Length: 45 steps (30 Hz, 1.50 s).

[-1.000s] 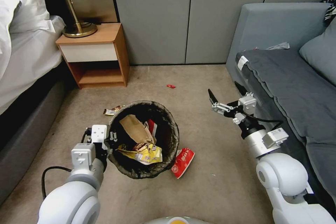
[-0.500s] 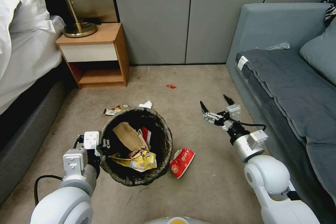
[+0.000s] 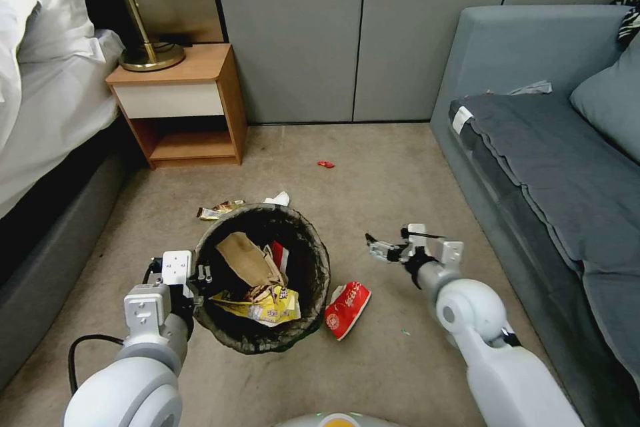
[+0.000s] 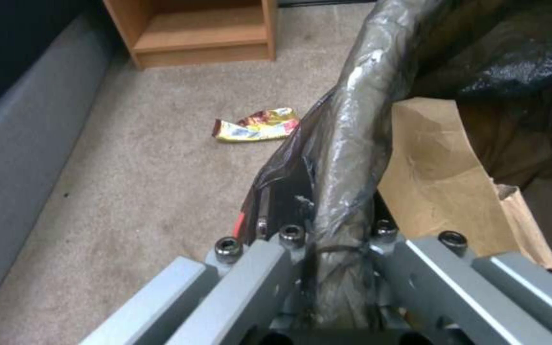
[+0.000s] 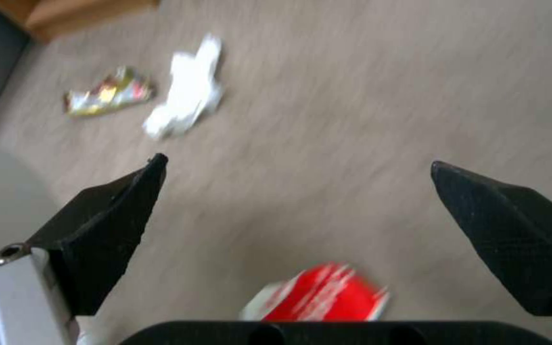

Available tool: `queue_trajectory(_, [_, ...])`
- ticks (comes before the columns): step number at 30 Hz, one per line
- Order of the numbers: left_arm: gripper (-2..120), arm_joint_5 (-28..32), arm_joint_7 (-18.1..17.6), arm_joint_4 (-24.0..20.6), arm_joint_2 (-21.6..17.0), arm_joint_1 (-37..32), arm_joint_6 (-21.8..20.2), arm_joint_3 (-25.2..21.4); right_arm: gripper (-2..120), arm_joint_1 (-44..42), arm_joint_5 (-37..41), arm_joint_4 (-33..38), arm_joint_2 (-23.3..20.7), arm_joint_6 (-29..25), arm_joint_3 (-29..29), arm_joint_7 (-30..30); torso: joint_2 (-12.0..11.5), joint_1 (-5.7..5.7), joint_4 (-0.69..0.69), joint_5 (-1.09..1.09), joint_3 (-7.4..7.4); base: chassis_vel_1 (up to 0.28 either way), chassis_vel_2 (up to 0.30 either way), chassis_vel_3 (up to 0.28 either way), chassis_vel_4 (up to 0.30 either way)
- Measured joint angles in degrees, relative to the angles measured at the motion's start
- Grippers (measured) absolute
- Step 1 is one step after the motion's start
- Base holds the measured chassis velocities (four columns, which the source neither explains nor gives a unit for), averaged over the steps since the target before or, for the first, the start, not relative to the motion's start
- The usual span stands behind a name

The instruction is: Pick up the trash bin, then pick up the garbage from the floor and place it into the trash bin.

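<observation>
Here your right gripper (image 3: 390, 248) hangs spread wide above the carpet (image 3: 400, 180), just right of the crushed red cup (image 3: 347, 309), which lies against the bin (image 3: 261, 279) with its long axis pointing away from you and rightward. Your left gripper (image 3: 200, 277) is clenched on the bin's left rim, so the right arm is nearer.

Domestic bedroom, carpeted floor (image 3: 373, 167), wooden nightstand (image 3: 180, 103) as reference point, brass lamp (image 3: 137, 27) standing on it, bed with white linen (image 3: 47, 87) just beside it, grey wardrobe doors (image 3: 347, 33) behind it, grey sofa (image 3: 553, 147) well apart across the carpet.
</observation>
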<state>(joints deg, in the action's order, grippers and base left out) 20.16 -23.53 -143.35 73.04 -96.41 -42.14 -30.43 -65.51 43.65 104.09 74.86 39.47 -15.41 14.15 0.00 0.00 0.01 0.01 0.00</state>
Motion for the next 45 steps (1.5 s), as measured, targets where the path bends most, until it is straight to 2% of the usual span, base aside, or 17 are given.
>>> queue_trajectory(2, [0,-0.03,0.02,0.01,0.05,-0.07,0.0,-0.01,100,2.05,6.04,-2.4,0.91,1.64,1.66,3.79,0.0,0.0,0.0,-0.02,0.0,0.0,0.0,0.0,0.0])
queue_trajectory(6, [0,-0.16,0.07,0.02,0.15,-0.08,0.01,0.0,100,3.91,11.79,-5.5,2.85,2.49,3.15,8.27,0.0,0.0,0.0,0.0,0.0,0.0,0.0,0.0,0.0])
queue_trajectory(12, [0,-0.25,0.17,0.03,0.18,0.0,0.0,0.07,100,4.86,15.07,-7.62,4.57,2.58,4.04,11.01,0.0,0.0,-0.01,0.0,0.0,0.0,0.0,0.0,0.0])
queue_trajectory(15, [0,-0.55,0.33,0.04,0.4,0.21,0.01,0.56,100,6.34,17.89,-11.49,6.86,1.82,4.56,14.57,0.0,0.0,-0.01,-0.02,0.0,0.0,0.0,0.0,0.0])
queue_trajectory(30, [0,-0.95,0.51,0.11,0.54,0.32,0.01,1.01,100,8.52,14.02,-23.3,11.2,-2.64,2.98,16.34,0.0,0.0,-0.01,-0.01,0.0,0.0,0.0,0.0,0.0])
queue_trajectory(45, [0,-1.34,0.66,0.11,0.93,0.78,0.01,1.72,100,8.31,10.87,-28.19,12.27,-3.83,1.79,15.53,0.0,0.0,-0.01,-0.01,0.0,0.0,0.0,0.0,0.0])
